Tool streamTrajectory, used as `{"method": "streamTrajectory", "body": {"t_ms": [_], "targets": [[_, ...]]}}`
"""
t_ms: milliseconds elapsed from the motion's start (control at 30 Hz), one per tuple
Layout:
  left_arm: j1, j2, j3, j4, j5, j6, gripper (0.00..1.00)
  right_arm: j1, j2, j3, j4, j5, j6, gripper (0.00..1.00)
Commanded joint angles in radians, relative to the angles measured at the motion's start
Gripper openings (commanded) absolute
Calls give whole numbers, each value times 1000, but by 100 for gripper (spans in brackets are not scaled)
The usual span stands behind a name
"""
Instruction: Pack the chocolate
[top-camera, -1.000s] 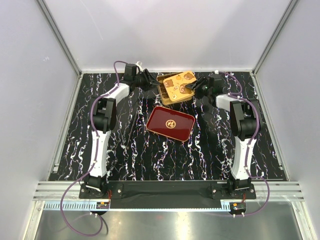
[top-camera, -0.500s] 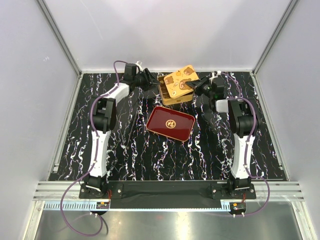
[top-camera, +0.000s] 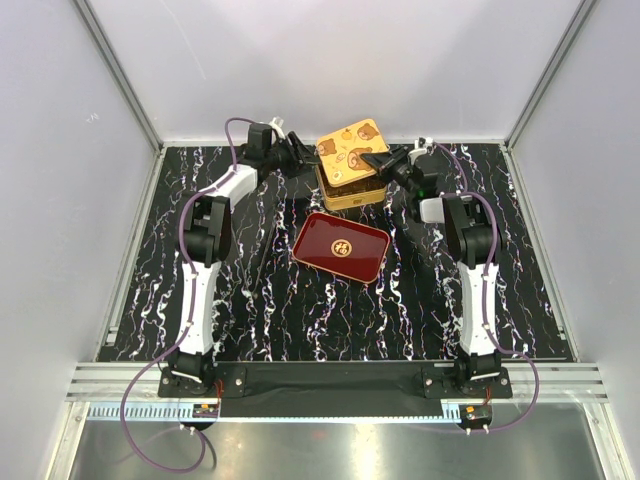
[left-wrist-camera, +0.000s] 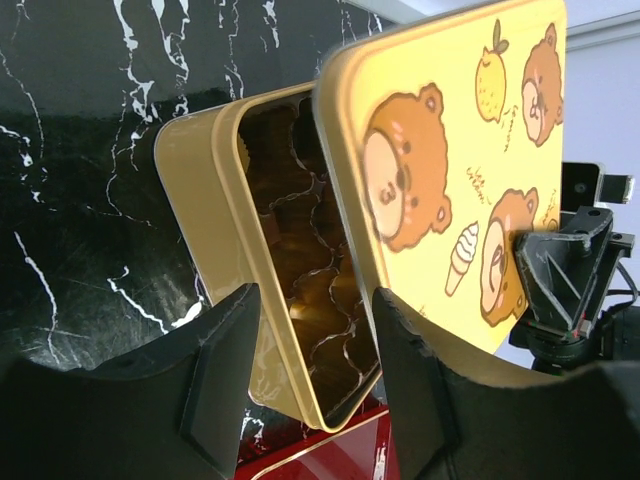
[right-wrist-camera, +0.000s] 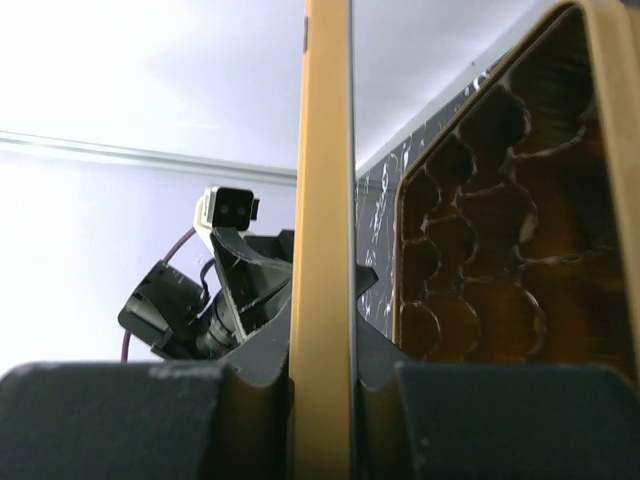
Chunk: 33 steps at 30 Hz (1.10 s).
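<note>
Left tool is partway open, fingers either side of one wall of the gold tin. Can't tell if they actually touch it. Right tool is clamped on the bear-print lid, tilted up over the tin. The cells look dark and ruffled, and I can't make out any chocolate in them.

The desk is black marble-patterned, streaked with white veins. Two things lie directly on it. A square gold tin sits at the far middle, its divided cells open to view. Just nearer, at the desk's centre, a glossy red rectangular tray lies flat, turned at a slant, apart from the tin.
</note>
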Motion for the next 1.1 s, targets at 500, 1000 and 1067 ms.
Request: {"method": "streamTrajectory", "body": {"t_ms": [500, 1000, 1067], "targets": [[6, -11, -5, 94, 30, -27, 54, 56, -7, 18, -9, 62, -30, 0], [5, 56, 16, 103, 36, -57, 52, 56, 1, -13, -44, 71, -43, 1], [3, 62, 10, 114, 38, -60, 52, 55, 5, -13, -48, 67, -37, 1]]}}
